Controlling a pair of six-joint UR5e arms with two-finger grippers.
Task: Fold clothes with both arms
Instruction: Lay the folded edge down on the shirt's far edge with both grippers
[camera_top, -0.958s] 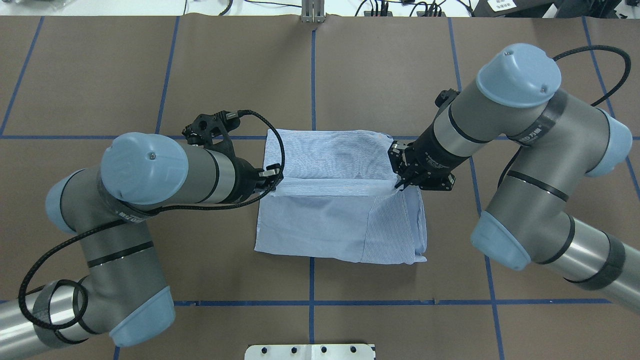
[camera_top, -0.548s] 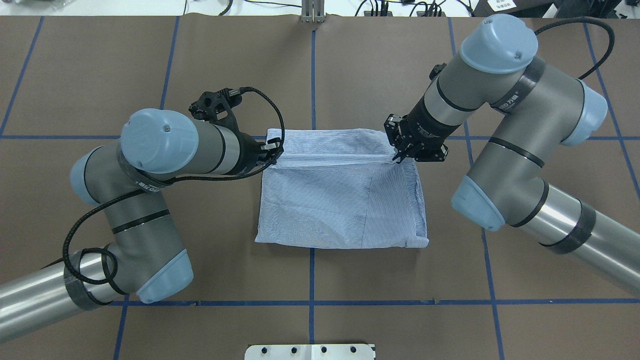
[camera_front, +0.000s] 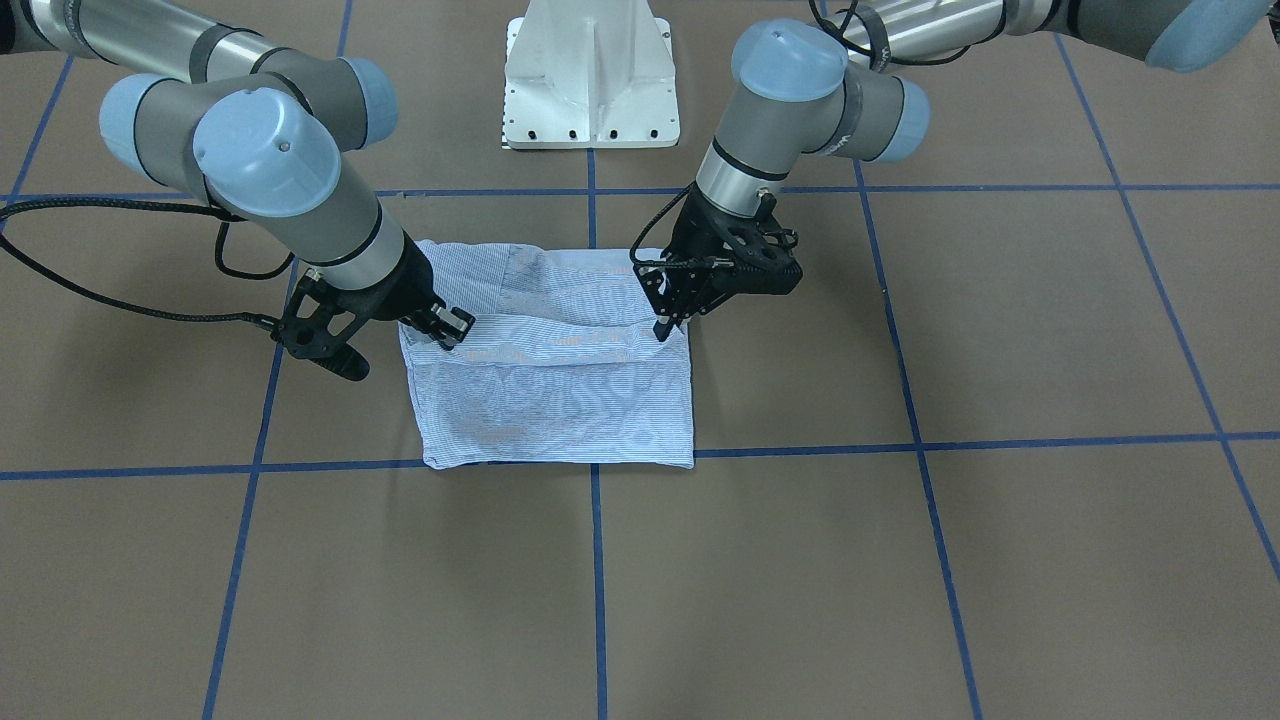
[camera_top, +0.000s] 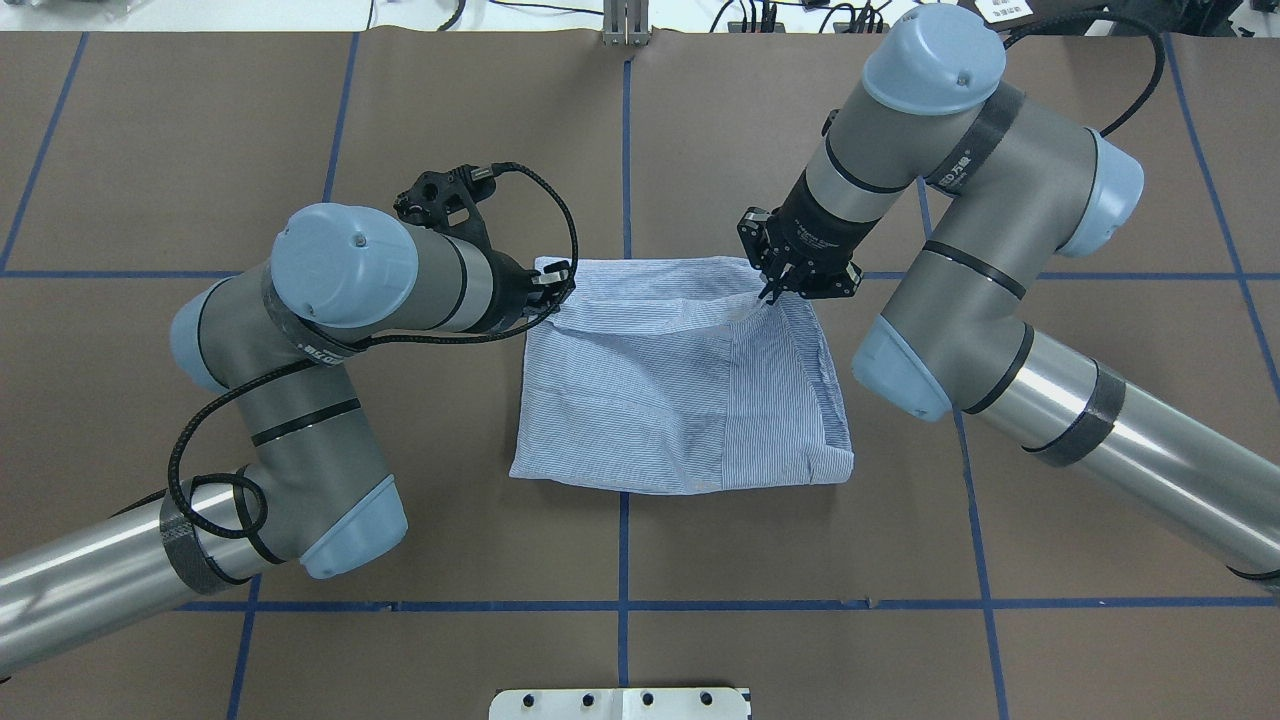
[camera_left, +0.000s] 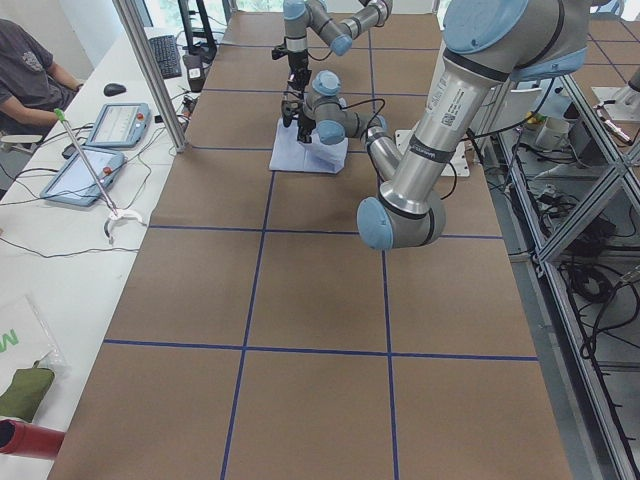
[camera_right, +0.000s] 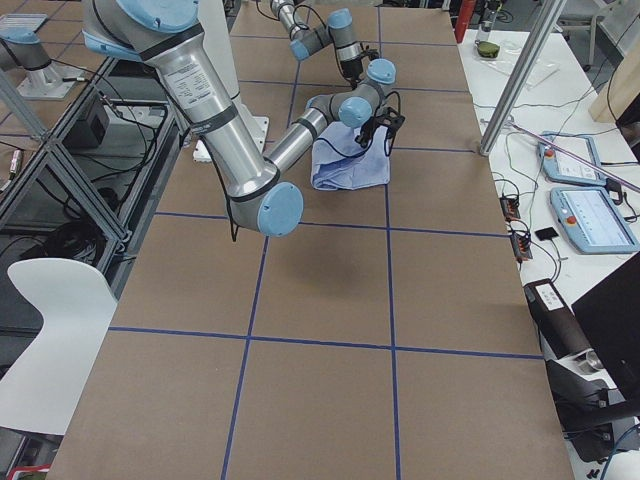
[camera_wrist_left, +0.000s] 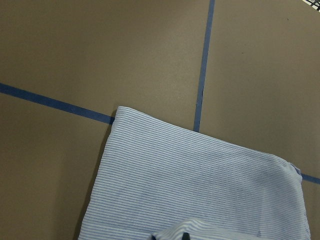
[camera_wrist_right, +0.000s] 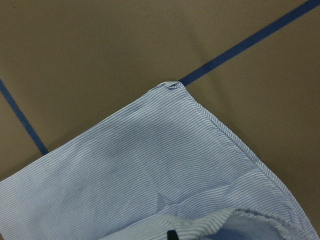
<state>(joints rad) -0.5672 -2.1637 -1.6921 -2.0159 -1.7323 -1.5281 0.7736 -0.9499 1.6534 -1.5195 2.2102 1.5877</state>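
Overhead exterior view: a brown table crossed by blue tape lines fills the frame. The left arm comes in from the lower left corner and bends toward the centre. The right arm comes in from the lower right edge and arches over from the upper right. Between them, in the middle of the frame, lies the shirt, a folded, finely striped light blue-and-white rectangle with its top edge along the horizontal tape line. One layer is turned up toward that top edge and sags between the two grippers. In the front-facing view the white base sits at top centre, and the held edge stands a little above the cloth beneath it. The left gripper is at the shirt's upper left corner, its fingers pinched narrow on the cloth edge. The right gripper points down near the upper right, pinched on the same edge. A black cable loops above the left wrist. Each wrist view shows striped cloth on the table, with a dark fingertip in bunched cloth at the bottom of the frame.
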